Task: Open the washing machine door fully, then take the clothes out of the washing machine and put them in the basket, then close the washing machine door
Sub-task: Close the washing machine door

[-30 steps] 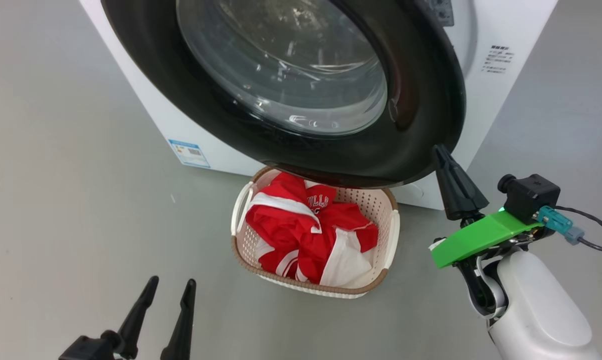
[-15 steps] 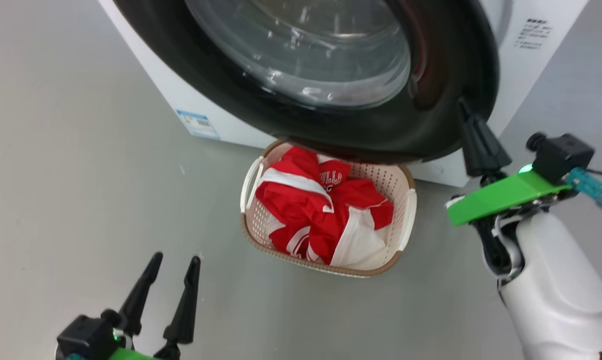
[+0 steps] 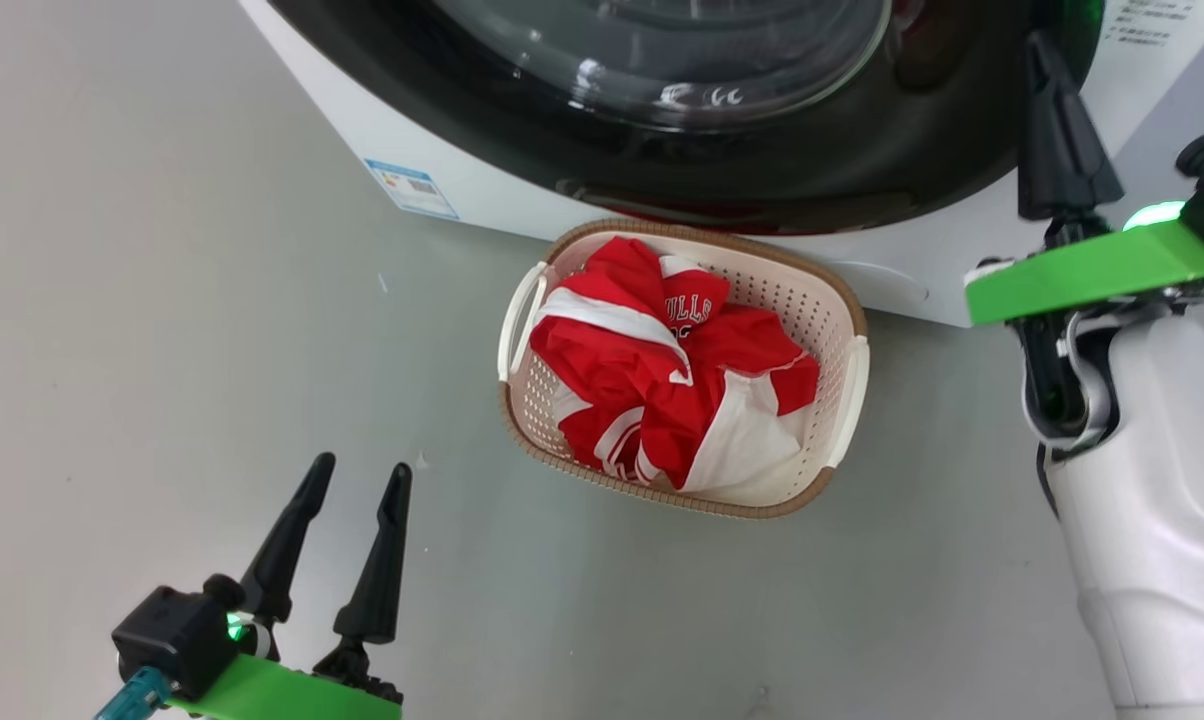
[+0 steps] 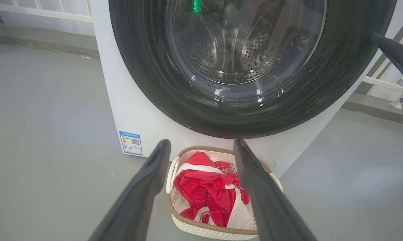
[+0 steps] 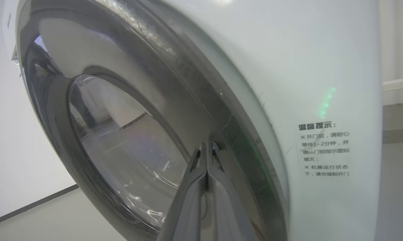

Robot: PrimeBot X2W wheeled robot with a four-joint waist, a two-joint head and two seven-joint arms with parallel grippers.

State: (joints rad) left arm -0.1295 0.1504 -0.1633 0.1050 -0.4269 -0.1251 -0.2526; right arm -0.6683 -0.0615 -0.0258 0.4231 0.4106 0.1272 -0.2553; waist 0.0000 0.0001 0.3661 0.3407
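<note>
I've got the large round washing machine door (image 3: 812, 185), glossy black rim around a clear glass bowl, lying against the front of the big white front-loading washing machine (image 3: 377, 120). In the right wrist view its rim looks flush to the white panel, but I can't tell if it's latched

right gripper (image 3: 1042, 60): two long dark fingers pressed together with nothing between them, tips on the door's black rim at its right edge, near the printed text sticker (image 5: 325, 150)

left gripper (image 3: 361, 466): fingers spread wide, empty, over the grey floor (image 3: 162, 350) at lower left, well apart from the basket and pointing toward it

small cream perforated plastic basket (image 3: 537, 405) with a brown woven-look rim sits on the floor just in front of the machine, below the door and right of the small blue label (image 3: 412, 188)

bright red sports clothes (image 3: 662, 390) with white panels and lettering are bunched inside the basket

steel drum (image 4: 228, 50) shows through the glass in the left wrist view
</note>
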